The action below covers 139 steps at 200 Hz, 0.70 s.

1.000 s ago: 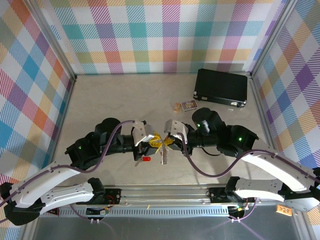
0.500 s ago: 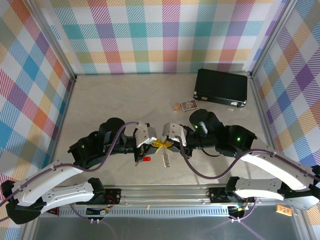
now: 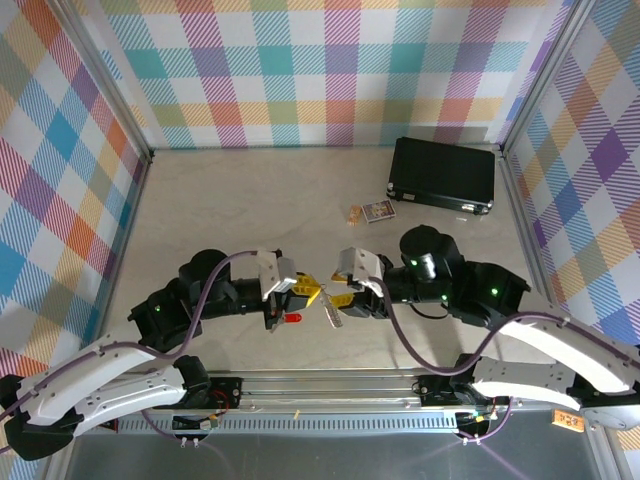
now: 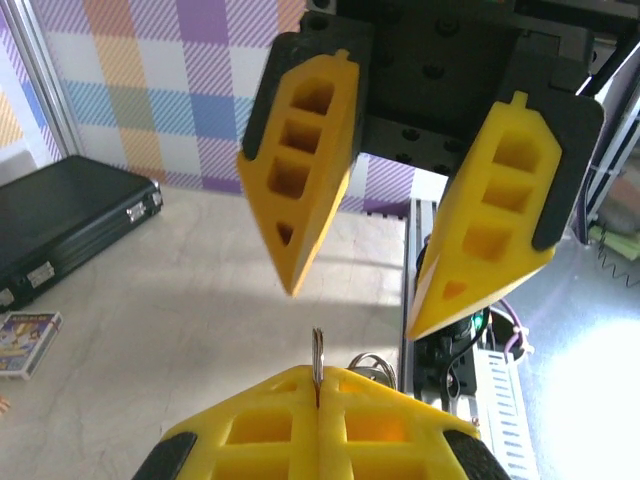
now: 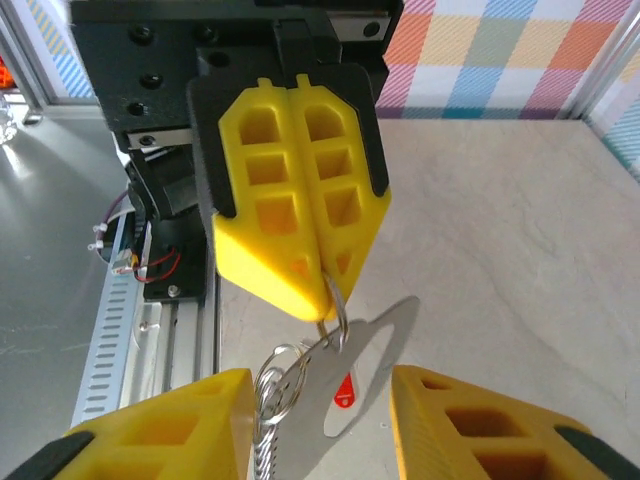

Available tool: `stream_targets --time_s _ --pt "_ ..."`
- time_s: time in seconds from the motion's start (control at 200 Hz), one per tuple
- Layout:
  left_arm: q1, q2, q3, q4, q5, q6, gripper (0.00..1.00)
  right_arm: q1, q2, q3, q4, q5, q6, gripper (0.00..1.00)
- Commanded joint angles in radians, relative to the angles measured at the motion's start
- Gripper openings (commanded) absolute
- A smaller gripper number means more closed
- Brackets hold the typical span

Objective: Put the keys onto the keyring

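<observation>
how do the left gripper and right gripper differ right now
The left gripper has its jaws pressed together, while the right gripper has its jaws spread apart. The left gripper pinches the keyring by a thin wire at its tips, so the silver loop hangs from it. The right gripper holds nothing. Both have the same yellow cut-out jaws and face each other, tips close.

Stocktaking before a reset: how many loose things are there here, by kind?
Key: 1
Keyring, held in the left pincer: 1
Case: 1
Card: 1
Small item by the card, too small to tell: 1
Total: 5
</observation>
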Motion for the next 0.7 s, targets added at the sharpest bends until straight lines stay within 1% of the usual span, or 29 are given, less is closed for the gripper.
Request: stream_targets --time_s 0.0,0.105,0.18,0.26,0.365,0.455,0.69 --pt "-0.007 -0.038 -0.028 0.167 0.010 -0.041 0.00 0.005 -0.045 -0.027 0.104 0.026 0.037 0.37" --pt "-0.007 -0.055 -0.054 0.229 0.050 -0.044 0.00 0.005 -0.068 -0.059 0.131 0.052 0.042 0.25" --pt "-0.008 -0.064 -0.074 0.284 0.081 -0.055 0.00 0.004 -0.076 -0.077 0.155 0.050 0.049 0.20" --pt "-0.008 -0.071 -0.094 0.348 0.101 -0.075 0.00 0.003 -0.083 -0.090 0.175 0.043 0.053 0.19" --pt "-0.008 -0.067 -0.106 0.394 0.115 -0.092 0.00 0.005 -0.092 -0.101 0.194 0.013 0.049 0.22" --pt "-0.008 -0.059 -0.108 0.407 0.120 -0.096 0.00 0.003 -0.092 -0.107 0.209 -0.012 0.044 0.24" --pt "-0.008 -0.049 -0.122 0.435 0.121 -0.108 0.00 0.004 -0.103 -0.151 0.282 -0.090 0.050 0.26"
